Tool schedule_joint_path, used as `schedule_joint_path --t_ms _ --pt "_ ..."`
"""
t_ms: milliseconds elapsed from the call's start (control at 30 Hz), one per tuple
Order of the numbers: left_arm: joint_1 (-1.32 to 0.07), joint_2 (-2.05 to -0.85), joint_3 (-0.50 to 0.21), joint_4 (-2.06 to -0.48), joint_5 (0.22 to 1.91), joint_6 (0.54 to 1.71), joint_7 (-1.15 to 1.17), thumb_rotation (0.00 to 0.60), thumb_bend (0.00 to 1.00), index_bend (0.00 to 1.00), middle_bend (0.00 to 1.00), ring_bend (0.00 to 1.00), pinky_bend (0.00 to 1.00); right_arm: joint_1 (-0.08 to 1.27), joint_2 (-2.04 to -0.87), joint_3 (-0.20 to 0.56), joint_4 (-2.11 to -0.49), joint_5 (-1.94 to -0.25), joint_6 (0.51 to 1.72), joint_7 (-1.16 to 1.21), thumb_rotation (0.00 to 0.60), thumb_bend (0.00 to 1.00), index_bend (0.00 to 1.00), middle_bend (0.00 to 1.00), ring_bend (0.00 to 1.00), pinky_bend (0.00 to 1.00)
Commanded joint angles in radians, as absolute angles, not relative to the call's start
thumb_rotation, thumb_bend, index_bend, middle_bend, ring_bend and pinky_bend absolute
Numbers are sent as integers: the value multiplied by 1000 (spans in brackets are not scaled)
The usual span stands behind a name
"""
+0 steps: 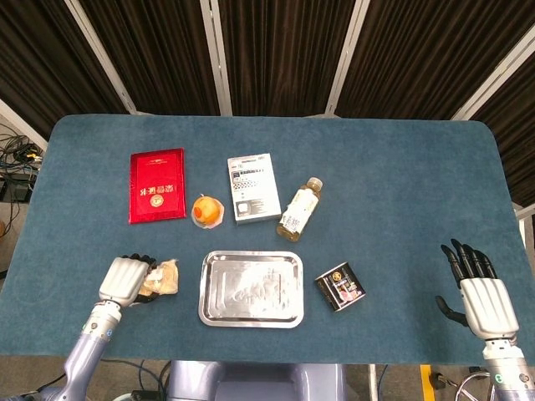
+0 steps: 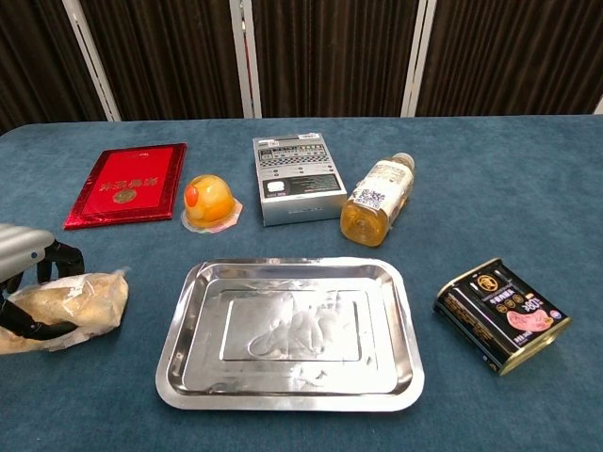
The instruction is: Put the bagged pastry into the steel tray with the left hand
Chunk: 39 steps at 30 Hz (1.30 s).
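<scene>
left hand (image 1: 125, 281) over crumpled tan bagged pastry (image 2: 80, 299)

Silver-backed left hand (image 1: 125, 281), right hand (image 1: 483, 301), black fingers

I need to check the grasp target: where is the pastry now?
In both views the pastry lies at the table's near left, just left of the tray, under the left hand, whose fingers reach over it.
</scene>
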State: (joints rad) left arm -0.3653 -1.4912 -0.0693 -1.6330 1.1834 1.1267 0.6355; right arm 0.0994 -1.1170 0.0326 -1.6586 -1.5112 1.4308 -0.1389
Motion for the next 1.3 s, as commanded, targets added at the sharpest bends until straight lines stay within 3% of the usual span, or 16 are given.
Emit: schedule_joint_path --t_ms 33,300,500,567,633,700,800,1000,1300 --pt "-358 -1483 -66 -1651 1235 1170 600 600 353 665 686 616 695 99 -1117 33 -1658 -1511 1431 -139 600 302 0 0 0 90" --pt "-356 -1348 -66 -1875 1398 1259 539 600 349 649 675 610 691 100 -1121 29 -1662 -1515 1430 -154 600 303 0 0 0 90" --pt "-421 -1392 -104 -1952 1403 1218 614 600 322 572 592 545 630 100 -1121 31 -1663 -1513 1429 -154 600 302 0 0 0 90" --pt "-451 -1437 -123 -1958 1370 1193 654 600 307 524 525 481 566 100 -1120 32 -1661 -1510 1428 -150 600 302 0 0 0 90" --pt "-479 -1481 -138 -1964 1324 1170 701 600 272 420 398 368 453 100 -1118 33 -1659 -1509 1429 -144 600 302 0 0 0 89" --pt "-502 -1510 -146 -1969 1291 1156 746 600 218 246 200 203 330 99 -1117 34 -1658 -1508 1429 -138 600 302 0 0 0 90" --pt "-528 -1542 -150 -1985 1243 1148 803 600 172 44 16 41 204 99 -1115 34 -1656 -1508 1430 -130 600 302 0 0 0 90" --pt "-525 -1514 -118 -2022 1252 1187 843 600 150 0 0 0 152 98 -1112 34 -1657 -1511 1432 -125 600 303 0 0 0 90" --pt "-382 -1283 -1 -2008 1411 1344 641 600 122 0 0 0 100 97 -1114 32 -1660 -1510 1431 -137 600 302 0 0 0 90"
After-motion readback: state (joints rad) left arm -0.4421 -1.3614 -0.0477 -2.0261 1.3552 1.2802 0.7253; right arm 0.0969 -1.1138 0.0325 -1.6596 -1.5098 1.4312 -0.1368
